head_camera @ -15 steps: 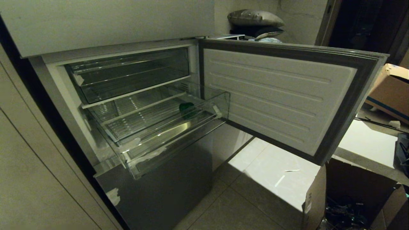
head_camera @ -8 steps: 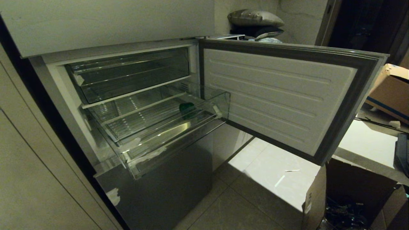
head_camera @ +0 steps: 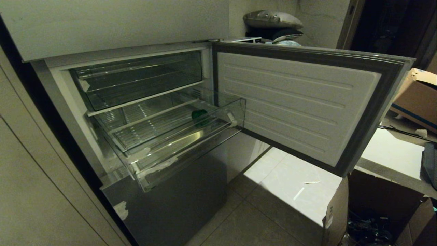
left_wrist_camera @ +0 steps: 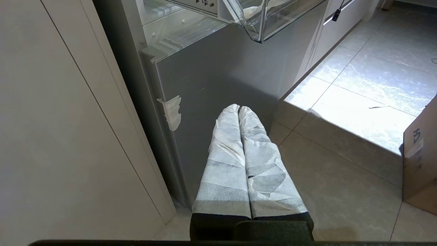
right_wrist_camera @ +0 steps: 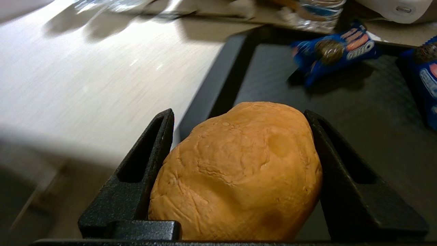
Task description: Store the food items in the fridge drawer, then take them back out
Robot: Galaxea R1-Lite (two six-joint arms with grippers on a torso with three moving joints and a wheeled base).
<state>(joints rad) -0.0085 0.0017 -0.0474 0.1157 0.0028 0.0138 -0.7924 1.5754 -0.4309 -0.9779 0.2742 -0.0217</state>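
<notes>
while the right tool clamps a tan potato-like food item between its black fingers above a black tray on a pale counter, the fridge drawer sits pulled out, well apart from it, with one small green item on the ribbed floor near its right end. two blue oreo packs lie in the tray. left tool hangs pressed shut, low beside the grey lower door panel. risks, judged: the rounded item could roll or squirt out of the flat fingers in transit; the open fridge door stands between counter and drawer, so a direct swing could clip its edge; a low approach could knock the drawer's front lip.
</notes>
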